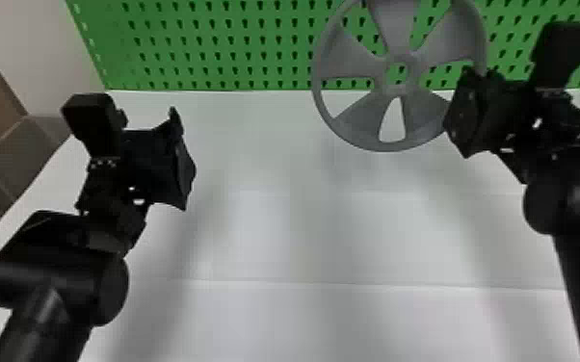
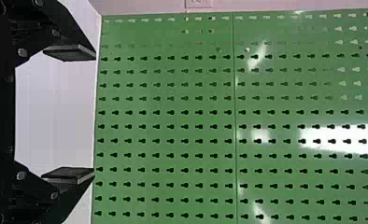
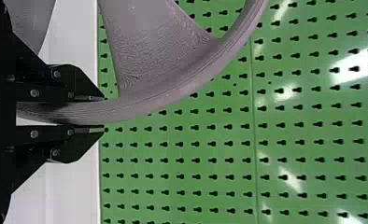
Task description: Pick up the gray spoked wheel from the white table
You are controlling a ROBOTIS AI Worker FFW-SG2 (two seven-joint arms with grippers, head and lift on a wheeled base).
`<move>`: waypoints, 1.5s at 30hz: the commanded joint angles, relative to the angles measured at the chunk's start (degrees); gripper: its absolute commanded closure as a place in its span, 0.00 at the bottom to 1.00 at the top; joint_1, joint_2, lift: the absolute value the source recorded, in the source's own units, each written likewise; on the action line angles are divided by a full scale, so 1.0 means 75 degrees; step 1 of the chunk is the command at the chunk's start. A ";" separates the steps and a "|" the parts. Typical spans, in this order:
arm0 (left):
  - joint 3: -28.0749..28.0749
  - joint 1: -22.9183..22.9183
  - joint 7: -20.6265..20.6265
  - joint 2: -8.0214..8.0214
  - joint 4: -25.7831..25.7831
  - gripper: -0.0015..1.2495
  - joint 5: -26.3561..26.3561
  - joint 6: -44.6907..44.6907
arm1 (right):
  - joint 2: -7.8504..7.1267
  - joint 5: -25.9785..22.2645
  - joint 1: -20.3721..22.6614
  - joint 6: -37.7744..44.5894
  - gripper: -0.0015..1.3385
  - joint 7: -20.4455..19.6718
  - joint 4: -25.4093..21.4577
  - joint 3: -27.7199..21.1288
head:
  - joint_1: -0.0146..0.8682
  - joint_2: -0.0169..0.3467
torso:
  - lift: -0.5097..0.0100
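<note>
The wheel (image 1: 395,29) hangs roughly upright, seemingly clear of the table (image 1: 265,231), its right-hand rim pinched by the right gripper (image 3: 97,114), its hub lying inward, toward the farther left gripper (image 2: 95,114), whose fingers are spread.

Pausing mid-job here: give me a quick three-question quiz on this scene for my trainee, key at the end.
1. True or false: the left gripper is open.
2. What grips the gray spoked wheel at its rim?
A) the left gripper
B) the right gripper
C) both grippers
3. Fill in: the wheel has ___ spokes.

Key: 1 true; 2 B; 3 five
</note>
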 commanded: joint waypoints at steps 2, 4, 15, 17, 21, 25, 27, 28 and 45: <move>0.0104 0.0032 -0.0139 -0.0065 -0.0027 0.30 -0.0026 0.0000 | 0.0110 0.0305 0.0569 -0.1370 0.83 0.0009 -0.0050 -0.0076 | 0.90 0.31 | 0.81; 0.0140 0.0056 -0.0198 -0.0088 -0.0027 0.30 -0.0026 0.0000 | 0.0227 0.0422 0.0733 -0.1803 0.83 0.0009 -0.0039 -0.0147 | 0.90 0.31 | 0.81; 0.0632 0.0091 -0.1041 -0.0616 0.0008 0.30 -0.0729 0.0000 | 0.0532 0.0492 0.1366 -0.3467 0.83 -0.0003 0.0336 -0.0111 | 0.90 0.31 | 0.81; 0.0714 0.0103 -0.1147 -0.0686 0.0020 0.30 -0.0811 -0.0012 | 0.0567 0.0492 0.1460 -0.3690 0.83 -0.0003 0.0418 -0.0076 | 0.90 0.31 | 0.81; 0.0807 0.0103 -0.1334 -0.0780 0.0066 0.30 -0.0987 -0.0012 | 0.0731 0.0610 0.1647 -0.4147 0.83 -0.0014 0.0594 -0.0065 | 0.90 0.31 | 0.81; 0.0796 0.0103 -0.1370 -0.0780 0.0066 0.30 -0.1034 -0.0023 | 0.0872 0.0656 0.1800 -0.4288 0.83 -0.0014 0.0641 -0.0182 | 0.90 0.31 | 0.81; 0.0761 0.0103 -0.1370 -0.0780 0.0078 0.30 -0.1174 -0.0047 | 0.0895 0.0633 0.1870 -0.4428 0.83 -0.0014 0.0688 -0.0205 | 0.90 0.31 | 0.81; 0.0737 0.0114 -0.1370 -0.0780 0.0078 0.30 -0.1245 -0.0082 | 0.0895 0.0645 0.1893 -0.4428 0.83 -0.0014 0.0700 -0.0217 | 0.90 0.31 | 0.81; 0.0936 0.0208 -0.1370 -0.1248 0.0242 0.30 -0.1713 -0.0258 | 0.0813 0.0938 0.1952 -0.4581 0.83 -0.0014 0.0723 -0.0135 | 0.90 0.31 | 0.81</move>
